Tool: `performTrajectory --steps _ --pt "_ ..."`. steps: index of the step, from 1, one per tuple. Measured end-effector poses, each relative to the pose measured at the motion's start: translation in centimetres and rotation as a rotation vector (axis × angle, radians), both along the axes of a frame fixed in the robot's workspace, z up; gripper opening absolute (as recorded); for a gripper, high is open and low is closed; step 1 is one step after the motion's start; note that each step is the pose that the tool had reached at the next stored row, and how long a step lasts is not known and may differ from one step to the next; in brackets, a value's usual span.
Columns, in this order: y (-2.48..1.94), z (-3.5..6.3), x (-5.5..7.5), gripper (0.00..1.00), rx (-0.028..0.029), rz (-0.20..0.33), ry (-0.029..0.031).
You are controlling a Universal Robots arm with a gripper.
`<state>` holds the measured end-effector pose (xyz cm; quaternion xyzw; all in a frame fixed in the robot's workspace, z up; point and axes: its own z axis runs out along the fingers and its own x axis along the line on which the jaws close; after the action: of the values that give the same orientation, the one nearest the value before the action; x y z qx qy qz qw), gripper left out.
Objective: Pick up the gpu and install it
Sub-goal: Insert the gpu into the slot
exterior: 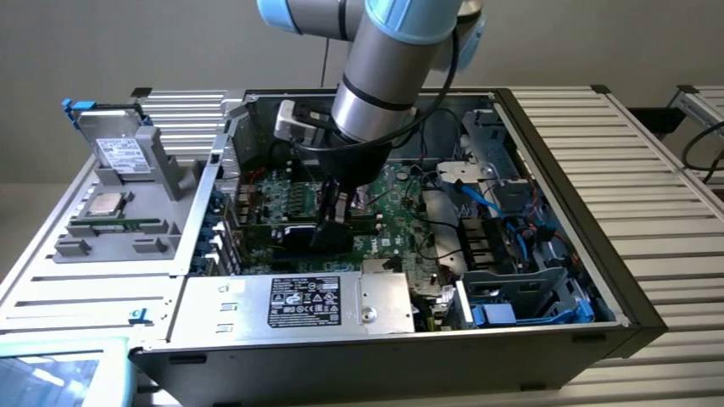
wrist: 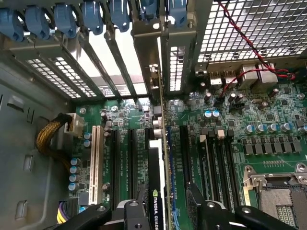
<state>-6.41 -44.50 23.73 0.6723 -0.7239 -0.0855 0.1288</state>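
Gripper (wrist: 165,207) spread, astride gpu (wrist: 156,189) upright in motherboard (wrist: 268,124) slot; install seemingly at release; withdrawal demands straight lift

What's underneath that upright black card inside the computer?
The green motherboard with long slots lies under the gpu; the slot directly beneath is hidden by the card.

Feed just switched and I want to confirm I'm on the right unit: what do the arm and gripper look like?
The arm is a silver-grey tube with light blue joint caps and a black band; a black cable loops alongside it. The gripper is black, with dark fingers fastened by small screws.
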Motion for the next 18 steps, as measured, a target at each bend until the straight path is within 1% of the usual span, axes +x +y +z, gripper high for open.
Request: performTrajectory --steps 1,2,3,6,7,8,9,10,12,13,14,15,16,18 --pt "0.00 0.00 -0.01 0.45 0.0001 0.003 -0.0079" --pt "0.00 -0.01 -0.05 0.45 0.0001 0.006 -0.0144" --pt "0.00 -0.01 -0.10 0.45 -0.0005 0.007 -0.0153" --pt "0.00 0.00 -0.18 0.45 -0.0018 0.007 -0.0153" --pt "0.00 -0.01 -0.24 0.45 -0.0040 0.007 -0.0158" --pt "0.00 -0.01 -0.29 0.45 -0.0066 0.009 -0.0199" --pt "0.00 -0.01 -0.33 0.45 -0.0096 0.011 -0.0258" --pt "0.00 -0.01 -0.38 0.45 -0.0129 0.012 -0.0287" --pt "0.00 0.00 -0.49 0.45 -0.0195 0.014 -0.0298" --pt "0.00 0.01 -0.51 0.45 -0.0252 0.016 -0.0326" --pt "0.00 0.02 -0.52 0.45 -0.0320 0.019 -0.0376" --pt "0.01 0.02 -0.52 0.45 -0.0389 0.022 -0.0447" --pt "0.01 0.01 -0.52 0.45 -0.0438 0.026 -0.0526" --pt "0.01 0.01 -0.52 0.45 -0.0546 0.033 -0.0712"
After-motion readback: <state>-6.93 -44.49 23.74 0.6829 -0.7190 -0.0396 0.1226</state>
